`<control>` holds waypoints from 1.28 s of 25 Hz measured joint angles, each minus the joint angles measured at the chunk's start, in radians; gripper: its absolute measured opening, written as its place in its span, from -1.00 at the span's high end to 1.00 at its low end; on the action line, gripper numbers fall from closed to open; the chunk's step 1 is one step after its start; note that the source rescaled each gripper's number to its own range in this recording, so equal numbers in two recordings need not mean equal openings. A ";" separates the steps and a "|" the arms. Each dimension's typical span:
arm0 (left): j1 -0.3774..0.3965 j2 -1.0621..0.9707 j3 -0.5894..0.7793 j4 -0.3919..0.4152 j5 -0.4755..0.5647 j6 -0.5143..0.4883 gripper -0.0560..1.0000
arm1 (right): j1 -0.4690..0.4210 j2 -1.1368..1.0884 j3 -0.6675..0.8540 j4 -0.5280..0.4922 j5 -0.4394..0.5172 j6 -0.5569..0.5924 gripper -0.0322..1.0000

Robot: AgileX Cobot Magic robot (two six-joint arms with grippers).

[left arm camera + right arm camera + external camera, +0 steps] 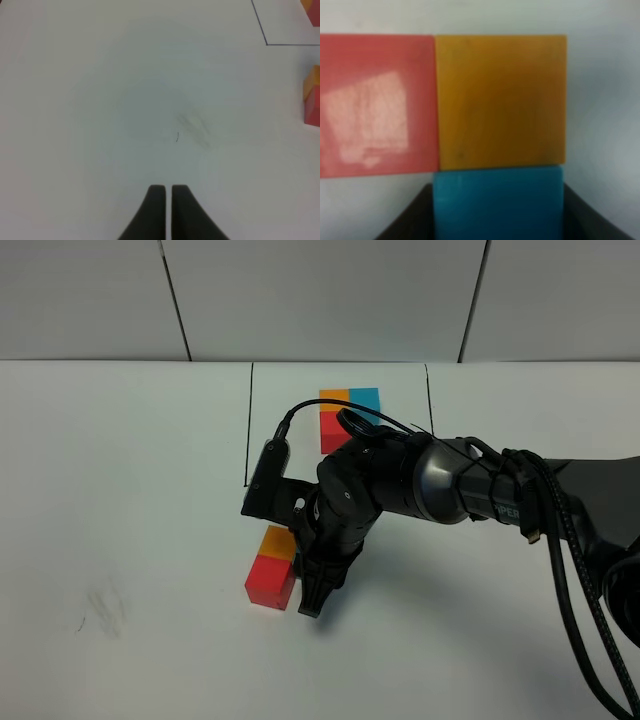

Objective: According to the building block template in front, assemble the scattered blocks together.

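My right gripper [312, 608], black and pointed down at the white table [130, 540], has its jaws clamped on the small matte cyan-blue cube [497, 202], one dark finger on either side of it. That cube sits flush against the matte orange cube [501, 102], which in turn touches the matte red cube [377, 105]; the three form an L. In the high view the orange cube and red cube lie just beside my right gripper, the cyan-blue one hidden beneath it. The building block template [345, 416], an orange, cyan-blue and red trio inside a thin black rectangle, lies farther back. My left gripper [167, 190] is closed and empty over bare table.
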 joint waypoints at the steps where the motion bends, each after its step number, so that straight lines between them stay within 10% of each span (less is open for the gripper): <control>1: 0.000 0.000 0.000 0.000 0.000 0.000 0.89 | 0.000 0.000 0.000 0.000 0.000 0.000 -0.02; 10: 0.000 0.000 0.000 0.000 0.000 0.000 0.89 | 0.000 0.000 0.000 0.000 0.000 0.012 -0.38; 32: 0.000 0.000 0.000 0.000 0.000 0.000 0.89 | -0.024 -0.040 0.000 -0.021 0.049 0.046 -0.41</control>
